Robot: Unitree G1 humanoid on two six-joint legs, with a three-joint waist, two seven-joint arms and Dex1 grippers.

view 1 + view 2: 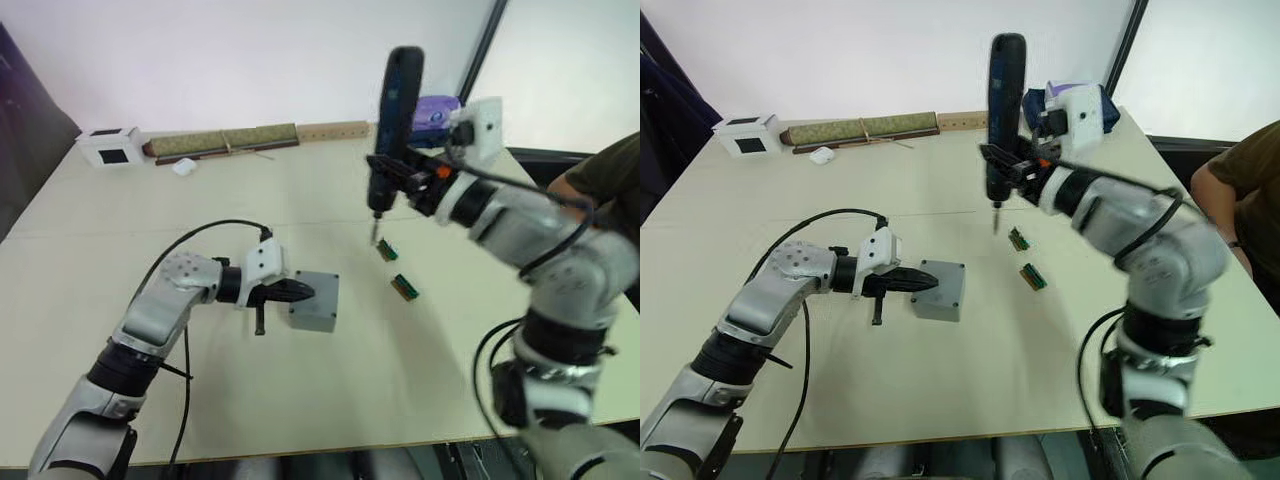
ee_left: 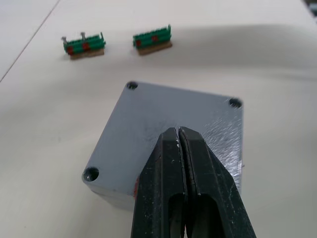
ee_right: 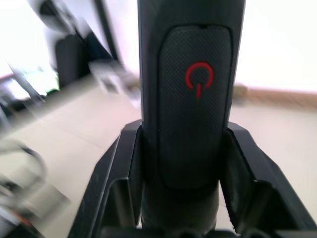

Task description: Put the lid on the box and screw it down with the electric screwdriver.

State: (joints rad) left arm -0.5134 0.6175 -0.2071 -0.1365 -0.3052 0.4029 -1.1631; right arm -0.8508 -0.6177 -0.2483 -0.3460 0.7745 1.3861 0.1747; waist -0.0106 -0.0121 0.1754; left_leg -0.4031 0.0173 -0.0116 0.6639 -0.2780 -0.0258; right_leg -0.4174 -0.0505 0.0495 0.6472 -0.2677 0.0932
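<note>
While my left gripper (image 2: 179, 133) hovers with fingers pressed together just over the flat grey metal lid (image 2: 168, 126), that lid sits on the grey cast-metal box (image 1: 314, 301). My right gripper (image 1: 400, 175) clamps the black cylindrical electric screwdriver (image 1: 392, 120) upright, bit downward, above two small green circuit-board pieces (image 1: 396, 268).

Matt grey scratched metal lid (image 2: 173, 124); textured black plastic electric screwdriver (image 3: 193, 109); smooth pale matt table (image 1: 300, 400).
</note>
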